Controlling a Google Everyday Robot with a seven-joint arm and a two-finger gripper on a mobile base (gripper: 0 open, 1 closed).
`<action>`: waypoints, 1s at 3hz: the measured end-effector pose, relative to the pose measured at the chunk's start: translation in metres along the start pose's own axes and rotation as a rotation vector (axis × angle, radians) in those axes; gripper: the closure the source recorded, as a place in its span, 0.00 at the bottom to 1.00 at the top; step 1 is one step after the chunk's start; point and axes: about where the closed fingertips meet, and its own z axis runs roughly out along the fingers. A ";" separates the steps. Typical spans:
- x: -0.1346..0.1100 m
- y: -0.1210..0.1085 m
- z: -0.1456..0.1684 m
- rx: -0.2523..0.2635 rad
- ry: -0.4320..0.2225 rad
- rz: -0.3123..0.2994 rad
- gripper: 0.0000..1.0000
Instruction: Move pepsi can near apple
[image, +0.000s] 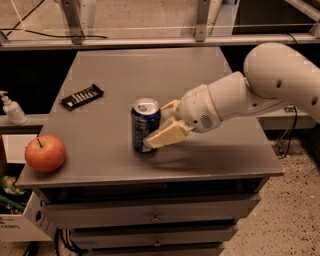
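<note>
The pepsi can (144, 124) is dark blue with a silver top and stands upright near the middle of the grey table (100, 135). My gripper (161, 126) reaches in from the right and is shut on the can, one cream finger in front of it and one behind. The apple (45, 153) is red-orange with a dark stem and sits at the table's front left corner, well to the left of the can.
A flat black snack bar wrapper (82, 96) lies at the table's left, behind the apple. A white pump bottle (12, 109) stands on a shelf off the left edge. The table's front edge runs just below the can and apple.
</note>
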 end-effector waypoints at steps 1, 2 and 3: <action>-0.015 0.015 0.041 -0.030 0.026 -0.047 1.00; -0.042 0.025 0.067 -0.053 0.000 -0.091 1.00; -0.066 0.032 0.090 -0.082 -0.021 -0.128 1.00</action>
